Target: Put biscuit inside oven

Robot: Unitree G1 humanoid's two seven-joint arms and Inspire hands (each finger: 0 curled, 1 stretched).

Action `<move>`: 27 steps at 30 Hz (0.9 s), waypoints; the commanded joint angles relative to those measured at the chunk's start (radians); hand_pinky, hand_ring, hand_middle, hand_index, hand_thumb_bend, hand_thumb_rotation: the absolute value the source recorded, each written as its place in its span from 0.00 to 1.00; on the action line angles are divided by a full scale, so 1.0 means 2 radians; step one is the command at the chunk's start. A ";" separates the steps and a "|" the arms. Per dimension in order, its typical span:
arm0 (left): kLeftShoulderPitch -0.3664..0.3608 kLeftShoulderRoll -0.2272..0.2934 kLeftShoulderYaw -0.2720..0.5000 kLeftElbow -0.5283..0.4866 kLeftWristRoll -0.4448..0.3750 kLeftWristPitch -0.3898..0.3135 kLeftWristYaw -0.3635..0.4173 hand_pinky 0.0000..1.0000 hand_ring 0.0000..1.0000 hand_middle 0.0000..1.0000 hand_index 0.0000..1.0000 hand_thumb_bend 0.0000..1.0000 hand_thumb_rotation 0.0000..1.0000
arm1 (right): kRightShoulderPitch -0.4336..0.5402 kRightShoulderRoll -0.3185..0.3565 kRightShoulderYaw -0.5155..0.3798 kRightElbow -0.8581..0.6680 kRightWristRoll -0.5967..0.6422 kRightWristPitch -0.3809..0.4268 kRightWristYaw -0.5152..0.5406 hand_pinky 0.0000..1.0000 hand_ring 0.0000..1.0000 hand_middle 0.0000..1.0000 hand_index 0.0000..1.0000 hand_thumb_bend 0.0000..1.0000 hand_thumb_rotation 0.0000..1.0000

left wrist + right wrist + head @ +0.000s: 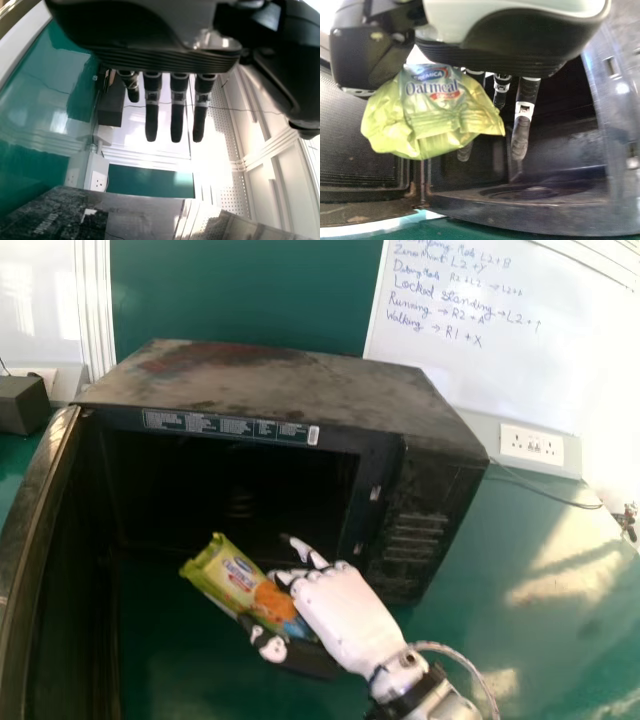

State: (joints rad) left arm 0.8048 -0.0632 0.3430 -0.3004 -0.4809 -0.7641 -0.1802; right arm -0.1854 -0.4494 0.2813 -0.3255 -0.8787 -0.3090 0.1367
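Biscuit packet (pixel 237 578), crinkled and yellow-green, is pinched by the white-and-black right hand (pixel 350 618) in the head view's lower centre, before the open, boxy black oven (pixel 290 380). The dark left hand (pixel 150 55) is held spread, fingers straight, in the left wrist view.

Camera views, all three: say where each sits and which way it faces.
Head view: on the robot's head, facing forward and down at the oven and its open door; the right hand shows, holding the biscuit packet.
Left wrist view: at the left wrist, facing along the straight fingers of the left hand toward a wall socket.
Right wrist view: at the right wrist, facing past the right hand's fingers and packet into the oven.
Head and right wrist views share oven, door, packet and right hand.
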 commanded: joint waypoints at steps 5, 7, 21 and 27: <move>0.010 -0.014 -0.006 -0.003 -0.002 0.003 -0.005 0.81 0.74 0.79 0.77 0.79 0.97 | -0.038 0.019 0.015 0.017 -0.007 0.011 0.010 0.34 0.43 0.51 0.53 0.47 0.00; 0.011 -0.015 -0.006 -0.004 -0.001 0.004 -0.005 0.81 0.75 0.79 0.77 0.78 0.96 | -0.052 0.026 0.021 0.028 -0.011 0.019 0.015 0.34 0.43 0.51 0.53 0.47 0.00; 0.013 -0.016 -0.005 -0.001 -0.002 0.002 -0.012 0.82 0.76 0.80 0.78 0.79 0.91 | -0.179 0.086 0.064 0.192 -0.046 0.057 -0.029 0.34 0.43 0.51 0.53 0.47 0.00; 0.013 -0.017 -0.004 0.003 0.001 -0.002 -0.013 0.81 0.74 0.79 0.78 0.77 0.91 | -0.249 0.099 0.081 0.297 -0.048 0.054 -0.077 0.34 0.43 0.51 0.53 0.47 0.00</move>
State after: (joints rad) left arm 0.8143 -0.0651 0.3358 -0.2999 -0.4813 -0.7626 -0.2060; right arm -0.6380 -0.2624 0.4350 0.2349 -0.9750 -0.1955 0.0114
